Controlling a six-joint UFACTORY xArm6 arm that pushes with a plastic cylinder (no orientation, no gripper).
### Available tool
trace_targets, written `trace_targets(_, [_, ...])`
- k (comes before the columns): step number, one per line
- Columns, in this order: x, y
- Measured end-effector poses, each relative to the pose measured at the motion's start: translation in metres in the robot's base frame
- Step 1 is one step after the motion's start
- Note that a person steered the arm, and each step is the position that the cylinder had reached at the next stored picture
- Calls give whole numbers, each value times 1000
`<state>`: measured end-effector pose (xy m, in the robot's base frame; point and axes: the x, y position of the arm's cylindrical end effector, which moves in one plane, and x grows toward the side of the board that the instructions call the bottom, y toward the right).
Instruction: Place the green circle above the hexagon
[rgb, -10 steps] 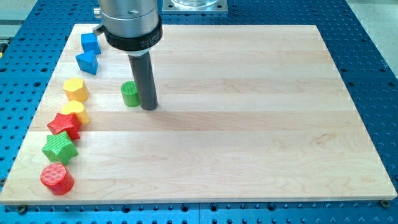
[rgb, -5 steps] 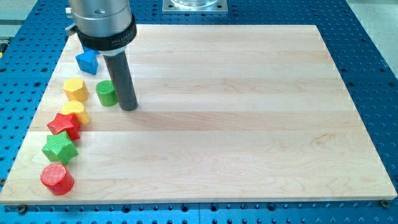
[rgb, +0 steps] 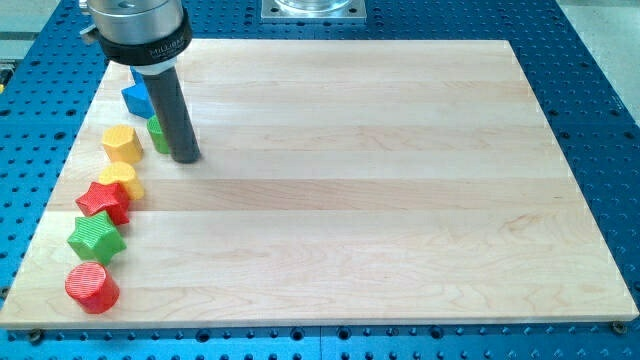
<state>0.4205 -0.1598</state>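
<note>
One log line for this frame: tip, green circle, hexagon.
tip: at right edge of green circle | green circle: mostly hidden by rod, up-right of yellow hexagon, below blue block | placement: not yet above hexagon

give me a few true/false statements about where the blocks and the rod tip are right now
1. My tip is at the right side of the green circle. True.
2. The green circle lies at the view's right edge of the board. False: it is near the left edge, just right of the yellow hexagon.
3. The red circle is the lowest block in the view. True.
4. The green star sits above the red star in the view. False: it sits below it.
5. A blue block lies above the green circle, partly hidden by the rod. True.
6. The yellow heart is far from the other blocks. False: it sits beside the red star.
</note>
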Motion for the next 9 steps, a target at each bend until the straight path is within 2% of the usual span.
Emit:
trace_targets(6, [-71,-5])
trace_targets(9, [-60,-34])
